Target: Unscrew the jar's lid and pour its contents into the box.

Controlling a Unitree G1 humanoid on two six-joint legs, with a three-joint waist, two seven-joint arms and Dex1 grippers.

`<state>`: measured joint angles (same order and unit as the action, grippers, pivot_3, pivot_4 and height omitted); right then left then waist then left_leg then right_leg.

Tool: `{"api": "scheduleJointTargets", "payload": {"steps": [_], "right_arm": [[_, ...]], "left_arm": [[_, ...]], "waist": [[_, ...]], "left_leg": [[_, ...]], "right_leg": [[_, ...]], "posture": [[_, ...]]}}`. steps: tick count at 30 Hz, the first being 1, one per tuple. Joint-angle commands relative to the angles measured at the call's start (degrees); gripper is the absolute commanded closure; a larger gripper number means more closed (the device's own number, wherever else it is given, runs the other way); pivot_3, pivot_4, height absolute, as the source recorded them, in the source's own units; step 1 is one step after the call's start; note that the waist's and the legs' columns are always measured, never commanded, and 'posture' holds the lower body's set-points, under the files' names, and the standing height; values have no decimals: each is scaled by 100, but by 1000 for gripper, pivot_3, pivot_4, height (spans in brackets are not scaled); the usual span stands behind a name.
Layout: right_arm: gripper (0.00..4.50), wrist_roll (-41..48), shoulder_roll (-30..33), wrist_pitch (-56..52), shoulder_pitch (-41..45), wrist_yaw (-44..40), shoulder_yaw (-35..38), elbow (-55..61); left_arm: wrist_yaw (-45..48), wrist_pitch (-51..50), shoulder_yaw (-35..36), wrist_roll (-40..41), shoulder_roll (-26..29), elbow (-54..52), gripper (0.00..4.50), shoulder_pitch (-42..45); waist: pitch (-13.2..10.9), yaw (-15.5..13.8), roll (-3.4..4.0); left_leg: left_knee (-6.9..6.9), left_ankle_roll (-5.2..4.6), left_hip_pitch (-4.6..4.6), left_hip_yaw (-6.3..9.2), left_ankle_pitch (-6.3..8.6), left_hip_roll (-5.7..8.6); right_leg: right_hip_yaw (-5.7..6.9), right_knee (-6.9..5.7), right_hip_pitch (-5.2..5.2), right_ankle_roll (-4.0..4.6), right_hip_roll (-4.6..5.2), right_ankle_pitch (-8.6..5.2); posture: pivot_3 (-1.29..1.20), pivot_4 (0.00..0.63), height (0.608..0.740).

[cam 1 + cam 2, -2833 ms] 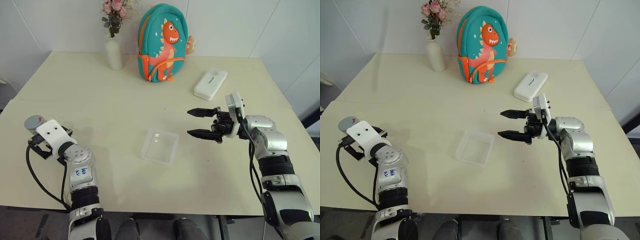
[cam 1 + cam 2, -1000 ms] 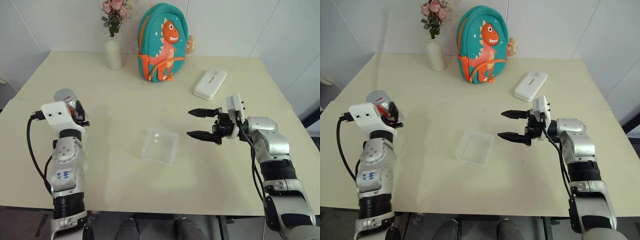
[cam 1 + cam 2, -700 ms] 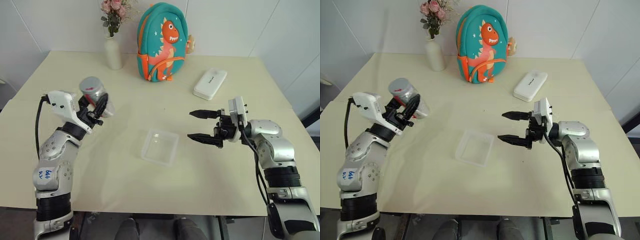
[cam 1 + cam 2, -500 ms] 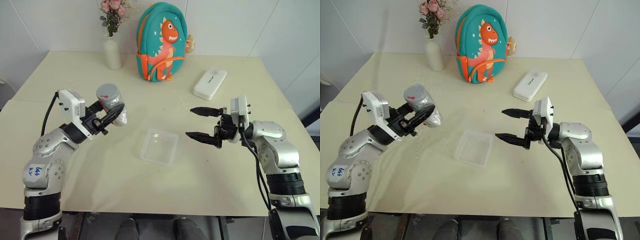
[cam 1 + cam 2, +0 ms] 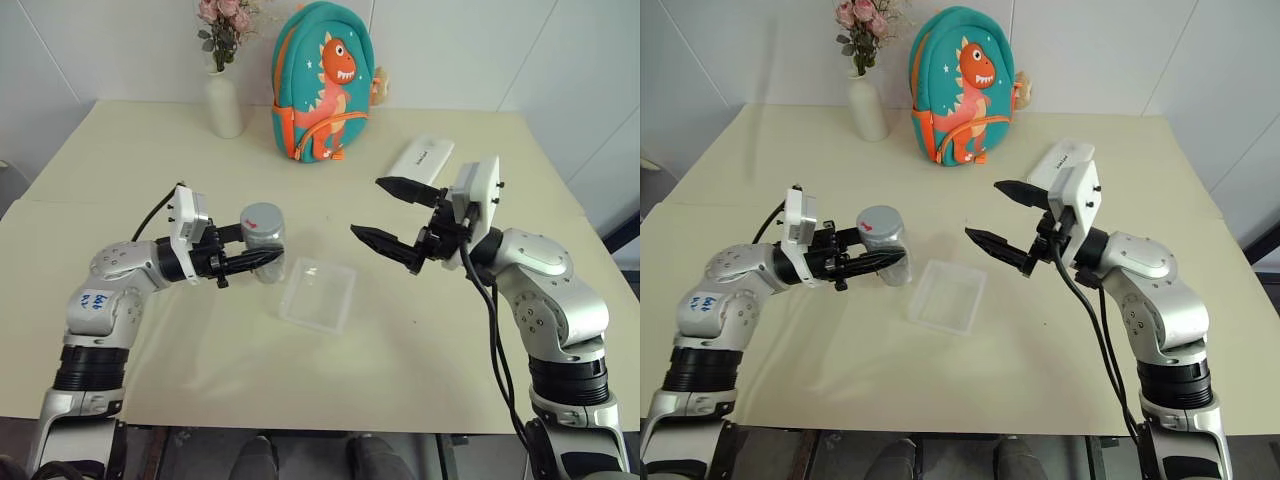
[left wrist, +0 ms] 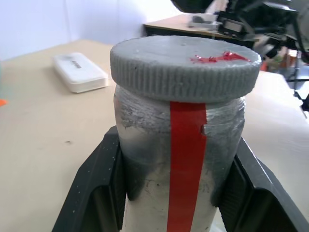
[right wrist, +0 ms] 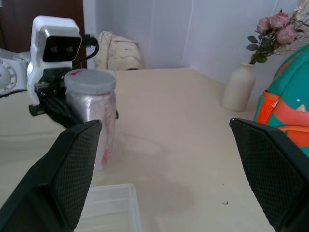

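- Where the tabletop (image 5: 120,400) meets the far wall, a white vase (image 5: 226,103) of pink flowers and a teal dinosaur backpack (image 5: 325,85) stand side by side; a flat white case (image 5: 421,160) lies toward the far right corner.
- Head views: the left hand (image 5: 262,262) is clamped on the jar (image 5: 264,243), upright, lid (image 5: 262,216) on, just left of the box (image 5: 319,295) near the middle. The right hand (image 5: 388,215) is spread wide, empty, above the box's right side.
- Left wrist view: black fingers (image 6: 99,186) press both jar walls; red tape (image 6: 186,164) runs down the glass.
- Right wrist view: the jar, held by the left hand, shows partly behind the left of the wide, empty fingers.
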<state>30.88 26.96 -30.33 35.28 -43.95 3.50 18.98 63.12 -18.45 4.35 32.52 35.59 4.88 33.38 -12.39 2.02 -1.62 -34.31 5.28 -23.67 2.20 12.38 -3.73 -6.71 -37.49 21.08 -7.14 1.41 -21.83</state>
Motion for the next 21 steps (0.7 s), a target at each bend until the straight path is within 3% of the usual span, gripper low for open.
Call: {"api": "scheduleJointTargets", "payload": {"steps": [1,10,21], "right_arm": [[0,57,-138,-370,256,563,-117,497],[0,66,-425,-1354,698,1542,-399,891],[0,69,-798,-1835,861,1996,-844,1281]], "left_arm": [[365,603,-17,-121,-192,232,2519,280],[681,1340,-211,-474,-734,1024,2519,724],[735,1297,-404,-785,-976,1646,2519,1147]], "waist": [[0,-2,0],[0,-16,0],[0,-8,0]], "left_leg": [[-3,5,-24,0,-8,0],[-29,1,-54,4,-17,1],[-34,-2,-55,8,-17,2]], "right_leg": [[0,-12,30,0,0,0],[1,-38,58,0,-1,0],[4,-42,57,0,-2,0]], "posture": [[0,150,740],[0,150,740],[0,150,740]]}}
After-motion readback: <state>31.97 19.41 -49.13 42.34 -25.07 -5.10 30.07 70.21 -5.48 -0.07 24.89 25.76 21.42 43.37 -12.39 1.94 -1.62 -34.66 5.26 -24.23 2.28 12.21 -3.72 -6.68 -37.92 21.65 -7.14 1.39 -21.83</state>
